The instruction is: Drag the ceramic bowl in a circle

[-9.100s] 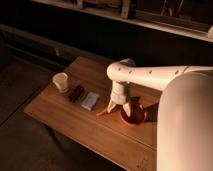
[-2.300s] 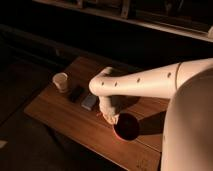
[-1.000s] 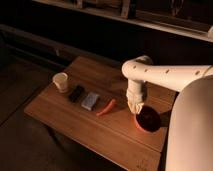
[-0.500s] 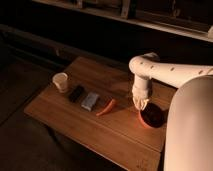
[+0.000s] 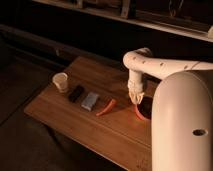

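The ceramic bowl (image 5: 141, 111), red-orange with a glossy rim, is held above the right part of the wooden table (image 5: 65, 112). Its right side is hidden behind my large white arm link (image 5: 182, 125). My gripper (image 5: 135, 98) points straight down from the white forearm and meets the bowl's upper-left rim. It is shut on that rim.
Left of the bowl, in a row, lie an orange carrot-shaped thing (image 5: 106, 107), a grey packet (image 5: 90, 100) and a black object (image 5: 76, 93). A small white cup (image 5: 60, 82) stands at the far left. A dark shelf runs behind the table, and the floor drops away in front.
Gripper and bowl have moved together through the air from nearer the front edge toward the back, first rightward, then slightly left. My near arm link now covers more of the bowl.
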You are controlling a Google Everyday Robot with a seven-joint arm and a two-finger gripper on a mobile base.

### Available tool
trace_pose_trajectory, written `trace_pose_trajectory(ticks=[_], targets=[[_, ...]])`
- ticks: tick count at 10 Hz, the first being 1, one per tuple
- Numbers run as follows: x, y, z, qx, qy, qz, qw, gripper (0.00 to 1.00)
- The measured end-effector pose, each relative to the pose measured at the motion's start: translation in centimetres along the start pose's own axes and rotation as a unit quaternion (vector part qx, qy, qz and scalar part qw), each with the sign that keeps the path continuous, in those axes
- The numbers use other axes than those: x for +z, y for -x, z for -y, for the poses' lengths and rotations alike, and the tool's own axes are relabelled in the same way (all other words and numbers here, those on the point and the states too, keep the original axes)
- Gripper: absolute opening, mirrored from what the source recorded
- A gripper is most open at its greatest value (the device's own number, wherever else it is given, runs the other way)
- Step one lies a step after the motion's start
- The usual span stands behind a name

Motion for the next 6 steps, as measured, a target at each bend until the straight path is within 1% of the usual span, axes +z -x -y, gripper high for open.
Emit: trace_pose_trajectory(ticks=[2, 3, 4, 6], targets=[[-0.6, 0.0, -2.4, -0.020, 0.009, 0.011, 0.9997, 0.00], [-0.8, -0.2, -3.5, -0.029, 0.017, 0.015, 0.9993, 0.00], [-0.9, -0.8, -5.2, -0.043, 0.031, 0.020, 0.9984, 0.00], [-0.9, -2.5, -7.5, -0.063, 0.055, 0.023, 0.9963, 0.00]])
